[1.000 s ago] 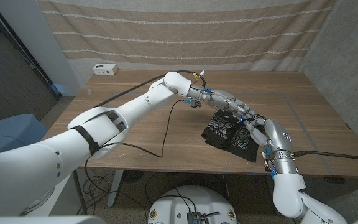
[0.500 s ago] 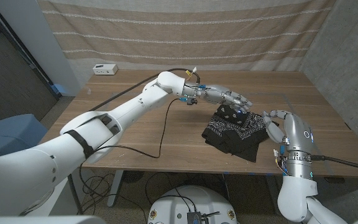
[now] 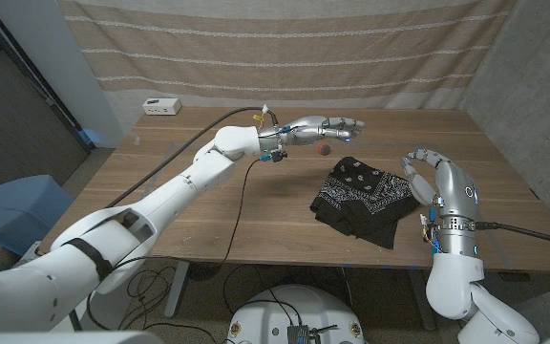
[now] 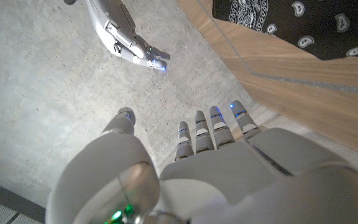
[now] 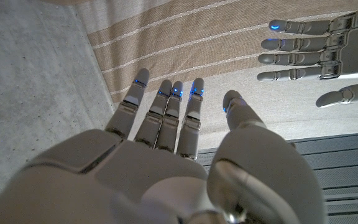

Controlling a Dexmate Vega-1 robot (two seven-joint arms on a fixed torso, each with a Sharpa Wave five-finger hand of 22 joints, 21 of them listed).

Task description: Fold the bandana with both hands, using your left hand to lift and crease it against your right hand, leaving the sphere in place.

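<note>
Left robot hand [image 4: 216, 155] with fingers spread, empty, near black bandana [image 4: 291, 25] on wooden table [image 4: 303, 87].

Inventory — one black paisley bandana [image 3: 363, 199]; one small red sphere [image 3: 324, 149]; one white box [image 3: 160, 107] at the far corner; two robot hands — left hand [image 3: 337, 126], right hand [image 3: 437, 172].

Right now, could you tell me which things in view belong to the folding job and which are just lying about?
Part of the job:
- bandana, black patterned, folded on the table
- left hand, open, raised
- right hand, open, raised beside the bandana

Just lying about:
- sphere, small and red, beyond the bandana
- white box at the far corner
- black cable across the table
</note>
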